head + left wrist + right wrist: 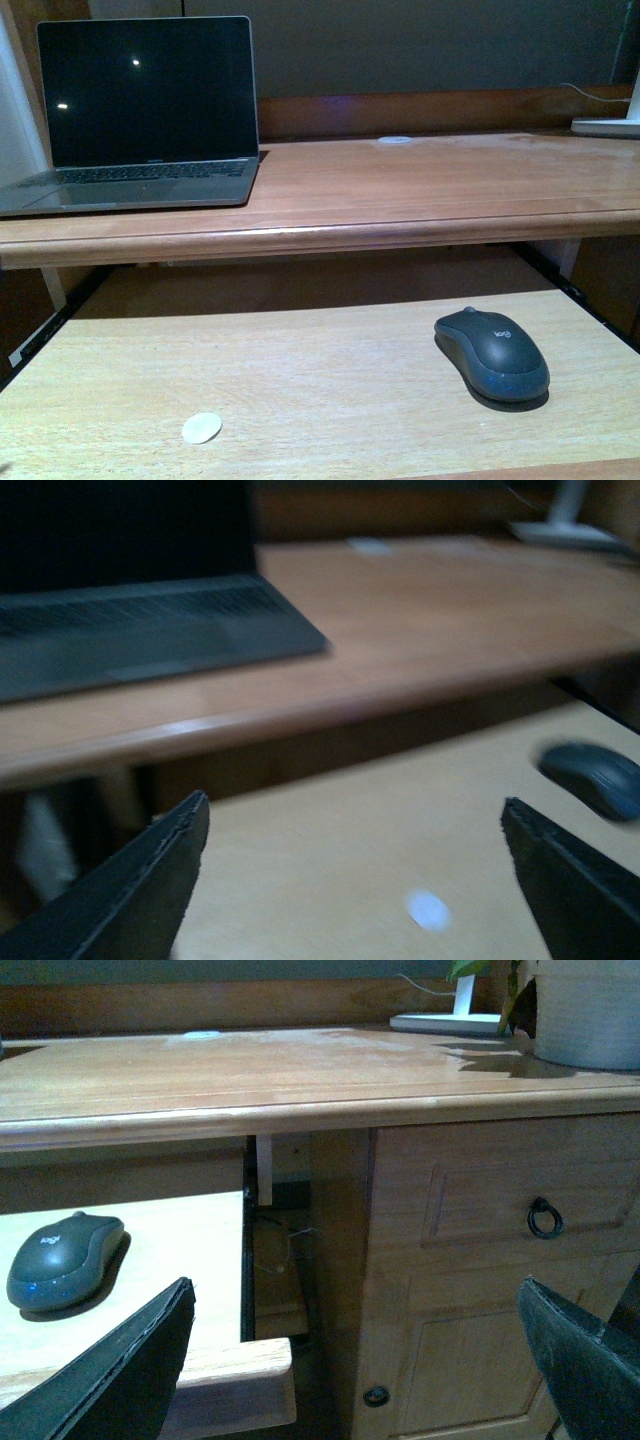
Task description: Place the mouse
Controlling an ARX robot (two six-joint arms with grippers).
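A wooden desk (420, 190) carries an open laptop (145, 100) above a pale pull-out shelf (300, 380). The left gripper (354, 800) and right gripper (355, 1282) both hang empty with fingers spread wide. The mouse (492, 352) rests on the shelf's right side, ahead of both claws and outside either gap, well apart from a small white disc (201, 428).

Before me a reddish wooden desk (420, 185), a pale pull-out shelf (300, 370) under its front edge, a dark wall (430, 45) behind a wooden back rail (420, 112), to my right a drawer (470, 1195) with a black ring pull (545, 1217), a cupboard door (470, 1370) below it, dim indoor light
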